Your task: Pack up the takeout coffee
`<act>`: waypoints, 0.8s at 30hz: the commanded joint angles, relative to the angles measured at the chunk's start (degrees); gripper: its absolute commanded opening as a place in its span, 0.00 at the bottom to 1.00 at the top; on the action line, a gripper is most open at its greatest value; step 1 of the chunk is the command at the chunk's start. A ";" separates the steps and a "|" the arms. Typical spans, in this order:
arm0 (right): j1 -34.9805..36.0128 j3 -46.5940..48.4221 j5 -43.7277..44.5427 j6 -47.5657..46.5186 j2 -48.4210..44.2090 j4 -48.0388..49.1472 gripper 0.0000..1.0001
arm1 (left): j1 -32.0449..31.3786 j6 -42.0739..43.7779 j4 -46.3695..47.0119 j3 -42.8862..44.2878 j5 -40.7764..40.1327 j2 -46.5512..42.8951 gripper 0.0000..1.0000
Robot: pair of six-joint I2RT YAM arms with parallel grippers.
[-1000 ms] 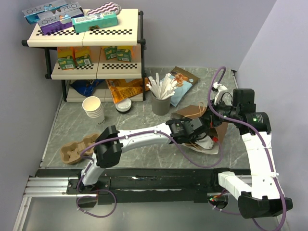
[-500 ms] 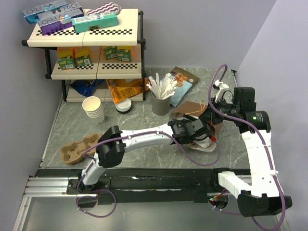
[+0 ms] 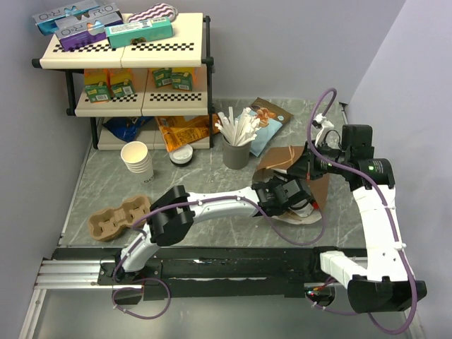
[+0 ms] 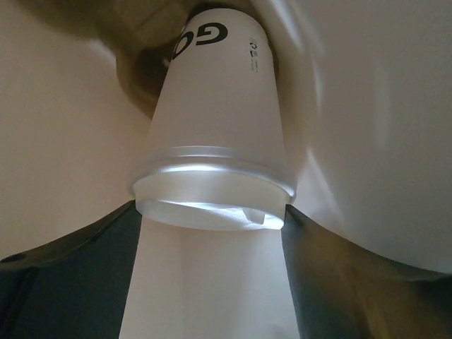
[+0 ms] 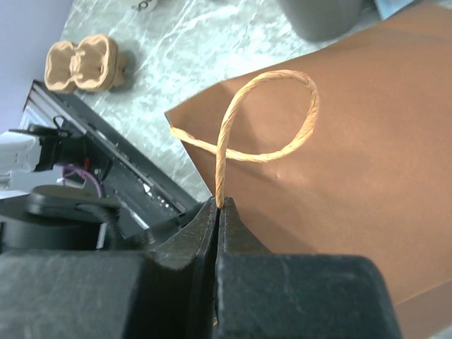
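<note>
Gripping: the takeout coffee [image 4: 215,127] is clasped at its lid between the fingers of the left gripper [image 4: 210,233], with its base pointed deep into the paper bag [image 5: 367,176].
Pinching: the bag handle [image 5: 272,113] is nipped in the right gripper [image 5: 217,212], jaws pressed tight together.
Spill risk: the cup appears to be carried at a tilt; if released so, the lid could be knocked loose.
Handle risk: the thin twisted loop could be torn or slipped under pull, and the bag mouth collapsed onto the cup.
</note>
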 commanded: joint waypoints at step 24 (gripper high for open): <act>0.52 11.60 14.86 -15.59 -6.56 -4.09 0.83 | 4.17 -15.11 -9.28 9.57 8.01 -2.30 0.01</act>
